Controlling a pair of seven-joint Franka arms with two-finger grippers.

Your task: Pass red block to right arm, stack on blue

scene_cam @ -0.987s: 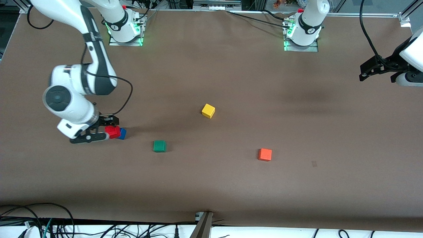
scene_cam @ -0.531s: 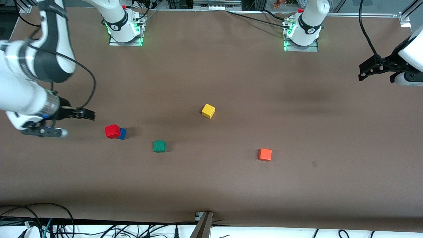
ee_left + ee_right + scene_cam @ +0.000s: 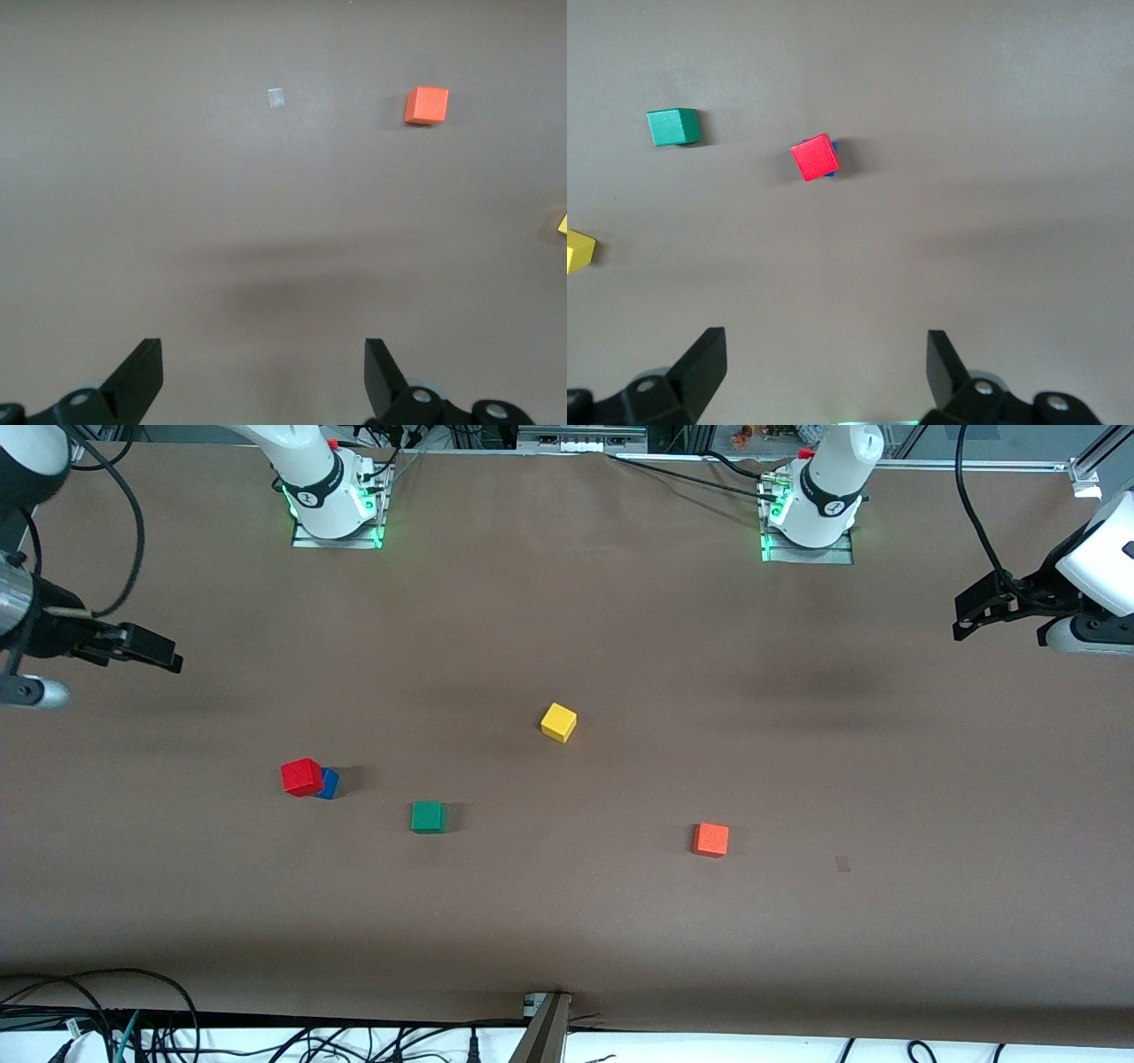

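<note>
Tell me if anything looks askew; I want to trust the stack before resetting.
The red block sits on the blue block but twisted and shifted off-centre, so blue pokes out on one side. Both pincers are open and clear: the right pincer at its arm's table end, the left pincer waiting at the other.
</note>
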